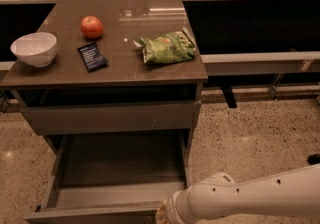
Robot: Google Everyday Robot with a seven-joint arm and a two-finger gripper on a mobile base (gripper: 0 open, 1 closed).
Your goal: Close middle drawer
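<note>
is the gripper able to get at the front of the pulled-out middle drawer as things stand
Probably yes. The gripper sits low at the bottom edge of the view, right by the right end of the front of the middle drawer, and nothing stands between them.

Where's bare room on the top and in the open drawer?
Free: top between apple and chip bag, its front edge before dark packet, and middle drawer floor. Crowded: left end, bowl beside packet. The gripper sits at drawer front's right end.

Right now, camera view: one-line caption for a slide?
Middle drawer stands open; gripper at the right end of its front, bottom edge of frame.
</note>
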